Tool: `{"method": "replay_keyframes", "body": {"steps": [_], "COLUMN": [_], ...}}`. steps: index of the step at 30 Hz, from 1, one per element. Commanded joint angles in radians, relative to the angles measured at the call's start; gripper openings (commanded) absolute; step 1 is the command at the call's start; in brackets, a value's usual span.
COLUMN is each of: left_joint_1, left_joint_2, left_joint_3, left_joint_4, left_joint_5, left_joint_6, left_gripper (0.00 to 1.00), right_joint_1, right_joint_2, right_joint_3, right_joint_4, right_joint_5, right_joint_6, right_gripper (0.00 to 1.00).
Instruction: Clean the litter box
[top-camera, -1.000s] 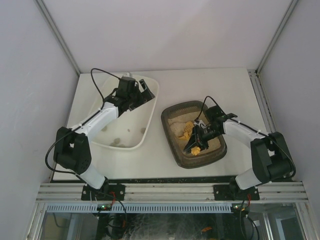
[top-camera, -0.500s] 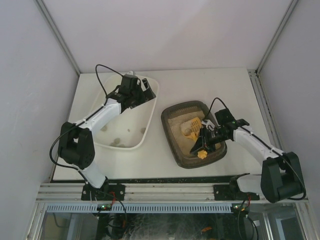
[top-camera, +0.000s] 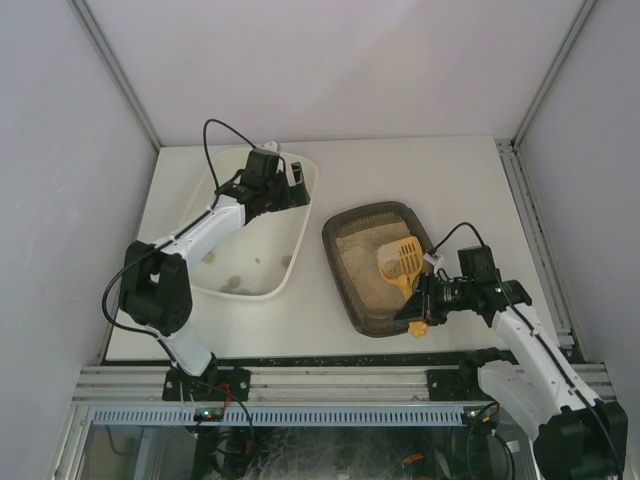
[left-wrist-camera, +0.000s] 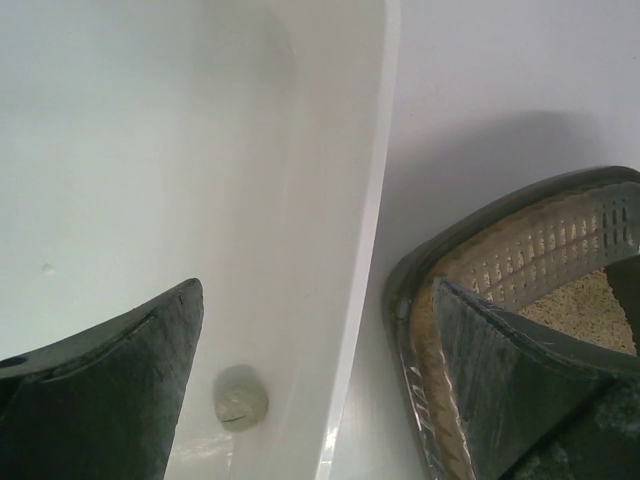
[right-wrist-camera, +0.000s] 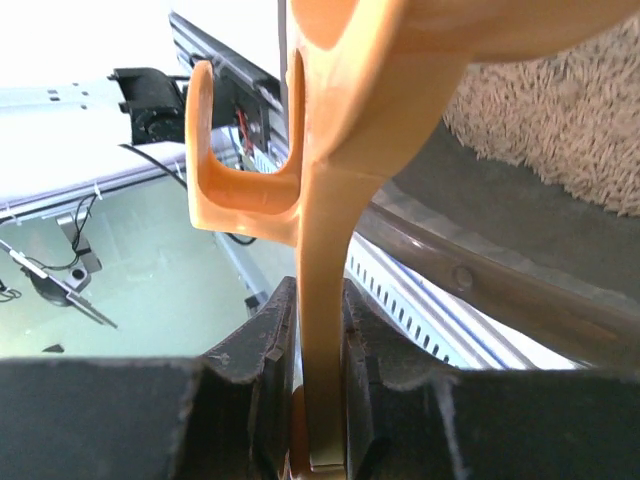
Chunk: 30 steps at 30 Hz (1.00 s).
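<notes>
Starting on the left side of my overhead feed: the left hand (top-camera: 280, 182) hangs over the far end of the white tub (top-camera: 304, 222), and the wrist view shows its fingers (left-wrist-camera: 110, 390) spread wide with nothing between them. One finger sits over the inside of the tub, and the other is by the tub's rim, short of the litter box (left-wrist-camera: 402, 300). There are a few small greyish clumps (top-camera: 236, 284) on the tub floor at its near end, and the left wrist cam catches one round clump (left-wrist-camera: 240, 397) right against the tub wall.

Moving right, the litter box (top-camera: 331, 252) sits on the white surface (top-camera: 400, 170) just beside the tub but not touching it, with the pale litter (top-camera: 358, 270) inside.

The yellow scoop (top-camera: 402, 262) has its slotted head over the litter, and its handle runs out toward the near-right rim. The right hand (top-camera: 432, 303) has that handle pinched. On the right wrist cam the fingers (right-wrist-camera: 265, 340) are clamped tight on either side of the orange-yellow handle (right-wrist-camera: 330, 240), which has a little hook on its side.
</notes>
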Motion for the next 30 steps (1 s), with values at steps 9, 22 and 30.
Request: {"method": "replay_keyframes", "body": {"steps": [9,22,30], "left_joint_1": [-0.013,-0.021,-0.038], "left_joint_2": [-0.006,-0.025,-0.040], "left_joint_3": [0.037,0.026,-0.004], "left_joint_4": [-0.049,-0.057,-0.041], "left_joint_5": [-0.057,-0.086,-0.092], "left_joint_6": [0.036,0.127,0.146], "left_gripper": [1.00,1.00,1.00], "right_joint_1": [-0.052,-0.140,-0.126], "right_joint_2": [-0.014,-0.052,-0.098], "right_joint_3": [-0.021,-0.057,-0.081], "right_joint_4": [0.263,0.297,0.294], "right_joint_5": [-0.060,-0.159,-0.137], "right_joint_6": [0.055,0.117,0.130], "right_gripper": [0.00,0.00,0.00]}}
